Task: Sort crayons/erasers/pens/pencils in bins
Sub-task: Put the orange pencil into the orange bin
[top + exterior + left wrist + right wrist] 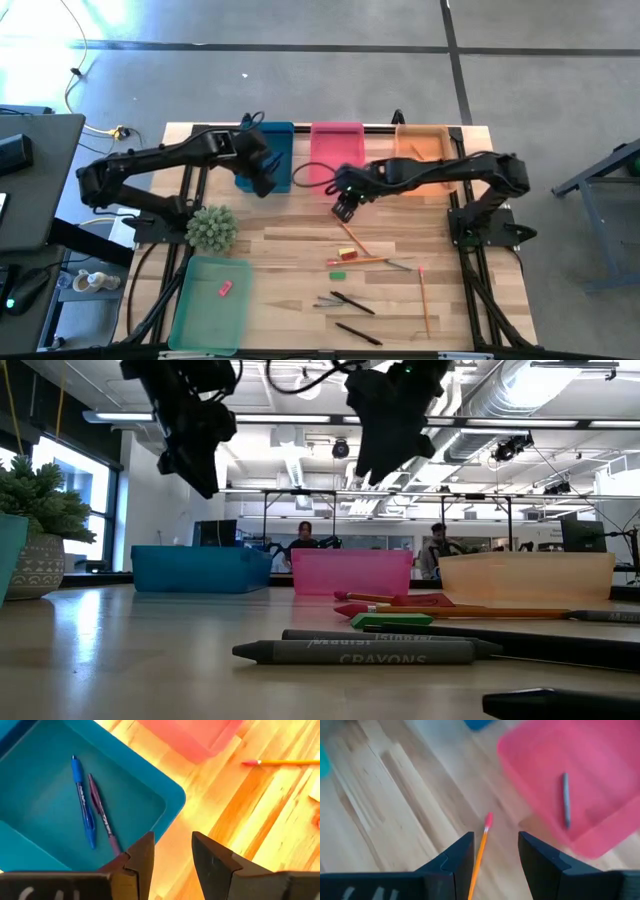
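Right, my right hand (343,208) hangs open and empty just near of the pink bin (336,148), above a pencil (481,851) on the tabletop (300,250). I'd lower straight, straddle the shaft mid-length, close gently, then carry it to the orange bin (420,142). My left hand (172,860), parted and empty, hovers by the blue bin (170,800) holding two pens (92,812).

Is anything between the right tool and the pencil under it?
Nothing visible. The right tool hangs open above the bare wood with the pencil showing between its fingers. The pink bin, holding one crayon, sits off to the side, not in the path down.
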Tool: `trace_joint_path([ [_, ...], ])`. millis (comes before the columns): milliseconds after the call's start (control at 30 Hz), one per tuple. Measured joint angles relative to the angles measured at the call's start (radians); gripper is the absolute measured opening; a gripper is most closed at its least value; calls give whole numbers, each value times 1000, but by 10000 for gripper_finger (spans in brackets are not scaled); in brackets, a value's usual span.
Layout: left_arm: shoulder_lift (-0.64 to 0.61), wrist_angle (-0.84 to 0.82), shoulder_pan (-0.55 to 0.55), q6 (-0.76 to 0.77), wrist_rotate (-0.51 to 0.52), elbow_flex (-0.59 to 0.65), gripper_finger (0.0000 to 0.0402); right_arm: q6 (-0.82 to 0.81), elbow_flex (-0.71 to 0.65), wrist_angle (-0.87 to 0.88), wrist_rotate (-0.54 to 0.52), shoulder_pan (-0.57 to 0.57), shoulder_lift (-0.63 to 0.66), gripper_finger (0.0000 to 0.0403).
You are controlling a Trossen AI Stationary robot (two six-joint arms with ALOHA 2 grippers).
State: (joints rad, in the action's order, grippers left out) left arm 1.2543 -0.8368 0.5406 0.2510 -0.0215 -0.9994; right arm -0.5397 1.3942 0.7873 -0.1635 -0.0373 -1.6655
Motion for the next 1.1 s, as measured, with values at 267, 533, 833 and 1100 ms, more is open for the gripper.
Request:
trace_joint_path([
  [267, -65, -30, -7, 0, 3, 17, 117, -173, 77, 101, 24, 55, -128, 145],
  [533, -155, -30, -7, -8, 3, 17, 117, -316, 78, 151, 96, 73, -204, 145],
  [833, -201, -30, -7, -10, 6, 17, 117, -380, 77, 159, 112, 99, -286, 141],
  [1100, -200, -31, -7, -19, 7, 17, 117, -399, 77, 156, 112, 114, -358, 119],
])
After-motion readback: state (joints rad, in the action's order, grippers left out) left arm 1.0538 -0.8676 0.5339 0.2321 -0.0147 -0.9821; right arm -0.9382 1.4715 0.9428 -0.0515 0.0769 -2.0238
